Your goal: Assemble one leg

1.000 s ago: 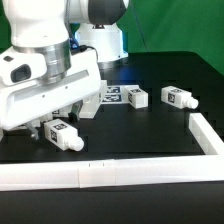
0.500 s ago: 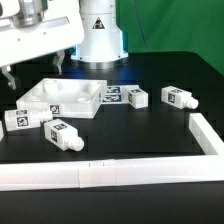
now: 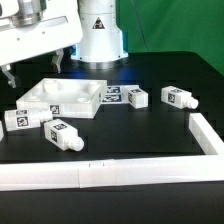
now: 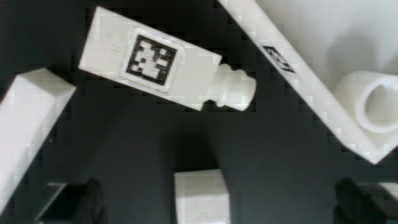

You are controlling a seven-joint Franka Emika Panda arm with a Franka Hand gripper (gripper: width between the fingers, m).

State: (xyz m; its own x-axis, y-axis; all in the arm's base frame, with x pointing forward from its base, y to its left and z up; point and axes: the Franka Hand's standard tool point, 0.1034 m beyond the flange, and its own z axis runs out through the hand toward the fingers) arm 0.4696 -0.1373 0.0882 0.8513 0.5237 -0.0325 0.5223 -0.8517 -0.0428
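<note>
Fingers (image 3: 61, 60) open: spread wide, nothing between them. They hang high above the table (image 3: 150, 135), over its side at the exterior view's left, clear of every part.

Four legs lie loose on the table, none mounted:
- leg 1 (image 3: 22, 120): near the edge at the exterior view's left, just in front of the panel (image 3: 65, 97).
- leg 2 (image 3: 62, 133): just beside leg 1, nearer the front edge, stub end pointing toward the front rail (image 3: 150, 172).
- leg 3 (image 3: 137, 97): on the exterior view's right of the panel, mid-table.
- leg 4 (image 3: 180, 98): further toward the edge at the exterior view's right, apart from leg 3.

The panel lies flat toward the back corner at the exterior view's left. The marker board (image 3: 112, 94) sits between the panel and leg 3. The white rail runs along the front edge and turns up the edge at the exterior view's right.

Wrist view: one leg (image 4: 157, 62) lies on its side, tag up, with its stub end pointing at the panel edge (image 4: 311, 90), close to it; contact unclear. A round panel hole (image 4: 377, 102) shows. Cannot tell which of the four legs this is. Dark finger tips sit wide apart. The white bar (image 4: 27, 130) and white block (image 4: 201, 195) I can't identify.
</note>
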